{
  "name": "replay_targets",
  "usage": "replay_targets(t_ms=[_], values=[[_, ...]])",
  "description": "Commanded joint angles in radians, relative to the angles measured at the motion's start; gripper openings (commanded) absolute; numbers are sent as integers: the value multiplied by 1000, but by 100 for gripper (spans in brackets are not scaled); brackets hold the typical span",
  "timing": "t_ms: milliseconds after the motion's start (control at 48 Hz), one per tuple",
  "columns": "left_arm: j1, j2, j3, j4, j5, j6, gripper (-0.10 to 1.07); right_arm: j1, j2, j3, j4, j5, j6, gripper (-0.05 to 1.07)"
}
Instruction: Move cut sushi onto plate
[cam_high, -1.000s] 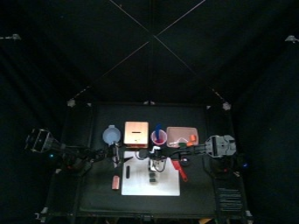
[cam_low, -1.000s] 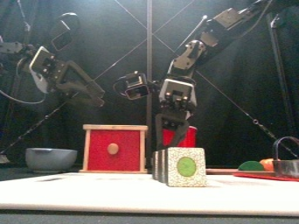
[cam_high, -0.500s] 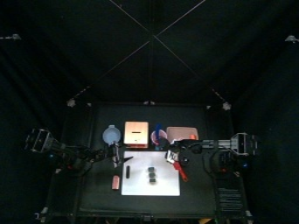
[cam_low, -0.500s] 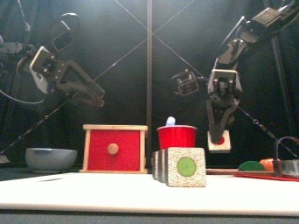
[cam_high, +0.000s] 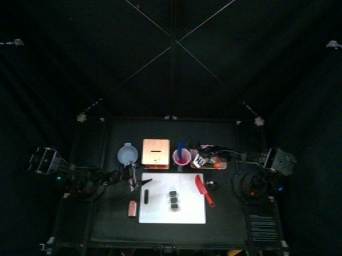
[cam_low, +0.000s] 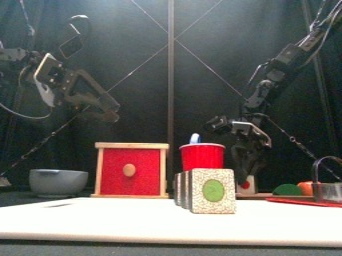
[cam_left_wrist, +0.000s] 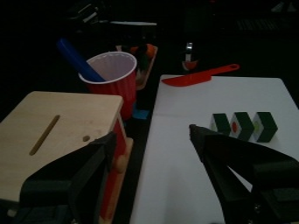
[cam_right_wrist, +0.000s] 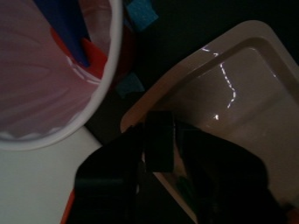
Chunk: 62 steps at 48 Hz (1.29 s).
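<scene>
The cut sushi (cam_high: 174, 201) is a short row of dark pieces on the white board (cam_high: 158, 210). It shows near and large in the front view (cam_low: 207, 190) and in the left wrist view (cam_left_wrist: 243, 125). My left gripper (cam_high: 123, 182) hangs open and empty off the board's left edge (cam_left_wrist: 158, 166), apart from the sushi. My right gripper (cam_high: 217, 157) is behind the board, low over the pale pink plate (cam_high: 205, 152). In the right wrist view its jaws (cam_right_wrist: 158, 144) stand together over the plate's rim (cam_right_wrist: 239, 74), holding a piece of cut sushi.
A red-handled tool (cam_high: 203, 188) lies on the board's right side (cam_left_wrist: 198, 77). Behind the board stand a red cup (cam_low: 203, 158), a box with a red front (cam_low: 131, 168) and a grey bowl (cam_low: 59, 181). Small coloured items lie at the front view's right (cam_low: 301, 188).
My right arm has moved from over the board's middle to its back right corner, then come in over the plate behind the board. The left arm has not moved.
</scene>
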Motion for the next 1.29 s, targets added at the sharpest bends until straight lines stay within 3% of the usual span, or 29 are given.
replay_targets(t_ms=[0,125,229,354,438,625,771,1083,1271], values=[[-2,-8,-23,-3,-3,0,99,20,-75,-21,3,9,2,98],[-2,-8,-26,-3,-3,0,99,106,-143,-25,6,17,-5,98],[-2,-6,-32,-3,-3,0,99,275,-156,-43,-15,2,-5,98],[-2,-6,-38,-3,-3,0,99,433,-83,-109,-9,-21,-2,98],[-2,-6,-40,-3,-3,0,99,482,-5,-175,2,-18,-2,98],[0,-6,-35,-3,-3,2,99,503,163,-350,-15,83,-6,98],[-2,-6,-26,-3,-3,2,99,503,232,-442,-44,146,-15,98],[-2,-6,-14,-2,-3,3,99,508,278,-459,-49,153,-6,96],[-2,-8,-6,-3,-3,2,99,505,299,-449,-46,141,-8,78]])
